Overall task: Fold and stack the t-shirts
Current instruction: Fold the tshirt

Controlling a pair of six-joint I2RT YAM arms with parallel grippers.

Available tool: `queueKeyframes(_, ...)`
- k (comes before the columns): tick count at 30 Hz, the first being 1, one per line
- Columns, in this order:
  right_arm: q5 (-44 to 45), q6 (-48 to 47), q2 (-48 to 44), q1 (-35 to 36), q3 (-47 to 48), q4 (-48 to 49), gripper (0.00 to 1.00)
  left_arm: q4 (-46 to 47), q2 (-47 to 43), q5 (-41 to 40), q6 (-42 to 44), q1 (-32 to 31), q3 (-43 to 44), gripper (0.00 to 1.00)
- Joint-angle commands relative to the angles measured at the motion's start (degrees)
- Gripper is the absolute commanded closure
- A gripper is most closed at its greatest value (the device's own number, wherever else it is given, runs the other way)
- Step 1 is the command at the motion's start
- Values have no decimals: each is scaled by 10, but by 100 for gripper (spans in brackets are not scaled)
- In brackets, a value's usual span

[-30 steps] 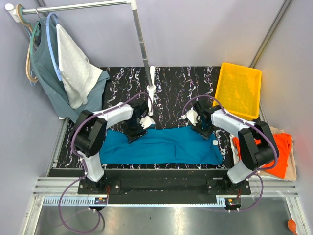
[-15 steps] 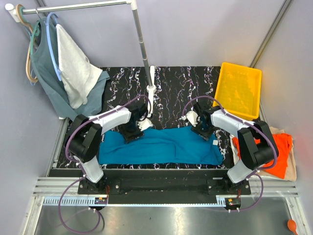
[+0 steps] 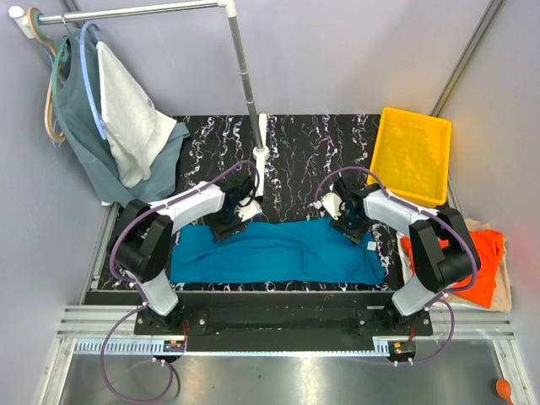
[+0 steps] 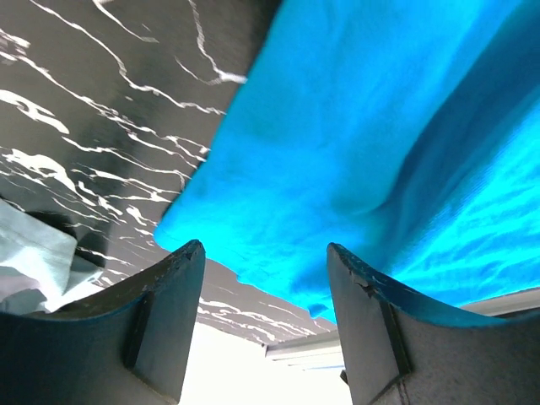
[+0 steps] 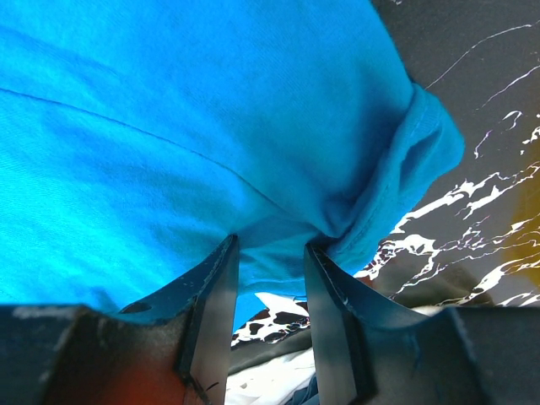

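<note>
Teal t-shirt (image 3: 278,253) lies in a long folded strip on the desk (image 3: 295,143), with both hands at its far edge.

Left hand (image 4: 263,249) has its fingers apart with nothing between them, over the strip's far-left edge. Right hand (image 5: 270,245) is open over a bunched fold of the teal cloth near the strip's right end. The strip lies flat along the near desk edge, in front of the arm bases. Orange t-shirt (image 3: 485,253) lies on the cream t-shirt (image 3: 499,291), off the desk's right side. Yellow tray (image 3: 413,156) sits at far right.
</note>
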Motion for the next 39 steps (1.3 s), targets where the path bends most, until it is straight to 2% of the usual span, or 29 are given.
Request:
queueKeyframes(1,-8,6,0,-3,-5,-3,56,12,1,19,-7,-6,27,36)
queueKeyframes(19,-7,5,-4,-3,-14,-5,57,13,23,94,-8,-60,41,36)
queueKeyframes(31,23,-10,5,-3,-16,4,57,16,14,99,4,-99,-34,37)
queueKeyframes(39,97,-30,18,-4,-15,22,58,36,9,80,9,-98,-75,37)
